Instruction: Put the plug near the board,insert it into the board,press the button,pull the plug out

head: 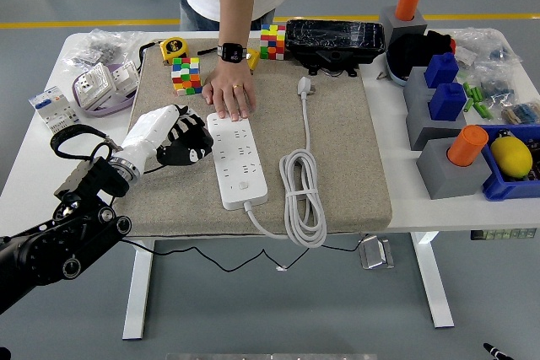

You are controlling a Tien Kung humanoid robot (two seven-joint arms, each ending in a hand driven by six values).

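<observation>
Left hand (181, 142) just left of power strip (237, 160), fingers curled, holding nothing. Strip's long axis runs near-to-far on mat (354, 158). Plug (305, 86) lies beyond strip's far-right, well apart from hand, cable (304, 200) coiled right of strip. Person's hand (229, 95) presses strip's far end. Only left arm in view; likely must reach across strip.

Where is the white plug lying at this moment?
In the head view, the white plug lies on the beige mat, right of the power strip and just before the black box.
</observation>
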